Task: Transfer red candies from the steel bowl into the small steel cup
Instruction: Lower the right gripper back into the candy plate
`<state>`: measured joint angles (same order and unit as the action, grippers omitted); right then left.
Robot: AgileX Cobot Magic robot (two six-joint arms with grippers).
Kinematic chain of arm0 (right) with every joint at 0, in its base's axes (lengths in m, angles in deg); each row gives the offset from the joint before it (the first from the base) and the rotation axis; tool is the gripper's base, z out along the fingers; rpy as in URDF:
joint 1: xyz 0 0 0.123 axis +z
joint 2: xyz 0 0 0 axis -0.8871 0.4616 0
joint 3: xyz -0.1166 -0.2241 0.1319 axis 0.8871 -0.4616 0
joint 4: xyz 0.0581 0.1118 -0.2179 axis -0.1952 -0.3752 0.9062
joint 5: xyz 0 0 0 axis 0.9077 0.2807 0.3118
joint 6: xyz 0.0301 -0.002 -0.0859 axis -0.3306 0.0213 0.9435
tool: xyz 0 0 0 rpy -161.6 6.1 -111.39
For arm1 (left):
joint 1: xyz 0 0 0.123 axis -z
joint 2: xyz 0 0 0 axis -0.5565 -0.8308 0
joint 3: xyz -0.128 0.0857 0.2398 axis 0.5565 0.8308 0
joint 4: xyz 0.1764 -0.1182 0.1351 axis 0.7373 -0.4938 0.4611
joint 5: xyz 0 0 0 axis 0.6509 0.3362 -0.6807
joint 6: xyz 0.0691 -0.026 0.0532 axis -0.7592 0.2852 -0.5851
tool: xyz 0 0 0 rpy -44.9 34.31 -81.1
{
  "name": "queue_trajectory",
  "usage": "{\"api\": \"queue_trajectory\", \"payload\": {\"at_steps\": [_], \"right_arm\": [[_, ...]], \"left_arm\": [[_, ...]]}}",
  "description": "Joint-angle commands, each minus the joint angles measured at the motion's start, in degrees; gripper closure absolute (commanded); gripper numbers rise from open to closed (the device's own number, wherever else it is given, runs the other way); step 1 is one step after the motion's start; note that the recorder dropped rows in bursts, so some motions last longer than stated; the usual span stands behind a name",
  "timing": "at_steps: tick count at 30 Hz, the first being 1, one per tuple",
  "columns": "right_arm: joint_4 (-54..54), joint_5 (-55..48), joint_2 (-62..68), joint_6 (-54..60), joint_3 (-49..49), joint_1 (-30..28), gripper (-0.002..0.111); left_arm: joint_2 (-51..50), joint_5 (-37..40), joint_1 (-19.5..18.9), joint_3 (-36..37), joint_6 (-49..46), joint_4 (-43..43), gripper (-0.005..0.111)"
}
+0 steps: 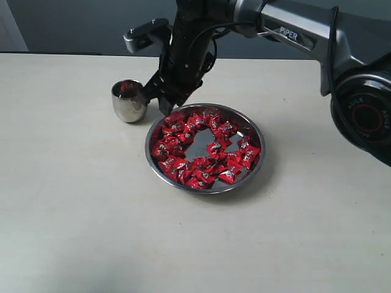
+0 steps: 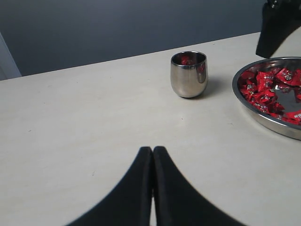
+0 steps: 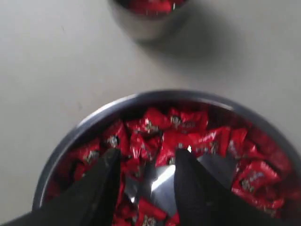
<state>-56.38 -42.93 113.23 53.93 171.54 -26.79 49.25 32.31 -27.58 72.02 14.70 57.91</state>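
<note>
The steel bowl point(image 1: 262, 152) sits mid-table, with red candies point(image 1: 183, 137) ringed around its bare centre. The small steel cup point(image 1: 129, 101) stands just left of it, red showing inside. My right gripper point(image 1: 160, 104) hangs open over the bowl's far-left rim, next to the cup. In the right wrist view its jaws point(image 3: 146, 153) stand apart above the red candies point(image 3: 188, 125) and nothing is between them. There the bowl's rim point(image 3: 94, 123) curves below and the cup point(image 3: 150, 21) lies beyond. My left gripper point(image 2: 153, 149) is shut and empty, well above the table, well short of the cup point(image 2: 188, 74).
The pale tabletop point(image 1: 73, 213) stretches around the bowl and cup. The right arm's dark body point(image 1: 360, 110) reaches in from the upper right. In the left wrist view the bowl point(image 2: 263, 117) is at the edge, and a right gripper finger point(image 2: 277, 28) hangs above it.
</note>
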Motion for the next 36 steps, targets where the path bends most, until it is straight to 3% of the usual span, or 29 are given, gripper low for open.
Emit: {"api": "queue_trajectory", "payload": {"at_steps": [1,8,23,36], "right_arm": [[2.61,-2.75,2.00,-3.15,-0.20,-0.35,0.070],[8.47,-1.05,4.65,-14.40,-0.20,-0.35,0.070],[5.67,1.56,7.82,-16.53,-0.20,-0.35,0.070],[4.73,-2.64,9.42,-16.66,-0.20,-0.35,0.071]], "left_arm": [[0.25,-0.54,0.17,-0.06,0.31,-0.07,0.106],[0.25,-0.54,0.17,-0.06,0.31,-0.07,0.106],[0.25,-0.54,0.17,-0.06,0.31,-0.07,0.106],[0.25,-0.54,0.17,-0.06,0.31,-0.07,0.106]]}}
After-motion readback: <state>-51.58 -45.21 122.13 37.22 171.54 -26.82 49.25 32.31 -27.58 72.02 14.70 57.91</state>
